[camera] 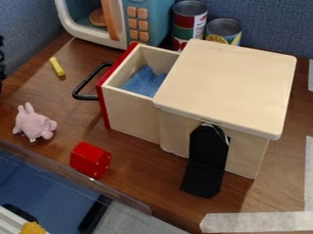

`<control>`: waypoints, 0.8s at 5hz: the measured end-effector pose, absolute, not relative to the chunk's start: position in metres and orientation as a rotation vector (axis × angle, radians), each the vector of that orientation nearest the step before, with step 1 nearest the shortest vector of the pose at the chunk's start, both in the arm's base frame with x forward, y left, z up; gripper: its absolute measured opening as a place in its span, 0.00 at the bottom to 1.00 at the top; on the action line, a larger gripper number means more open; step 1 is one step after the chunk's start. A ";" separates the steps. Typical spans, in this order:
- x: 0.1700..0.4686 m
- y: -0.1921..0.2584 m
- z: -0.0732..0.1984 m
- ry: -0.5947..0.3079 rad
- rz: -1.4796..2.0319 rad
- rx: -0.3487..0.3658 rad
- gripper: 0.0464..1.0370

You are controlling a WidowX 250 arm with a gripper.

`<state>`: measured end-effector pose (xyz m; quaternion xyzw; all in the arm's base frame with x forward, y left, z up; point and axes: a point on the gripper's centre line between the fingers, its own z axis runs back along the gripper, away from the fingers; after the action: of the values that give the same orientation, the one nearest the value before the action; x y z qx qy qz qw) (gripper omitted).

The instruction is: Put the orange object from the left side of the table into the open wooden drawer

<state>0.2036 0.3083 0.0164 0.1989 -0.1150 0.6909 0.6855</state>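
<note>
Part of the black gripper (2,59) stands at the left edge of the camera view; whether it is open or closed, or holding anything, cannot be told. The nearest items are a small yellow stick (56,66), lying on the brown table (134,162) to its right, and a pink plush toy (34,123) below it, near the table's front edge. At centre is a pale wooden box (229,84) with a drawer (128,107) pulled out toward the left. The drawer has a red front (104,100) bearing a black handle (90,82), and a blue cloth (145,82) lies inside. A black object (207,160) is observed against the near side of the box, its lower part extending down over the table. A red block (90,159) is located between the plush toy and that object. Behind the drawer are a toy microwave (149,23) in teal and white, with orange buttons, and two cans, one red and green (188,23), the other shorter (223,31). White tape (256,222) marks the lower right.
</note>
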 end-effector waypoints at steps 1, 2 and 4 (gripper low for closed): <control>0.205 0.306 0.018 -0.281 1.510 0.430 0.67; 0.215 0.301 0.042 -0.385 1.416 0.366 0.67; 0.256 0.287 0.101 -0.610 1.234 0.360 0.67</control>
<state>0.2565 0.2872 0.1010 0.1653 -0.2798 0.5662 0.7575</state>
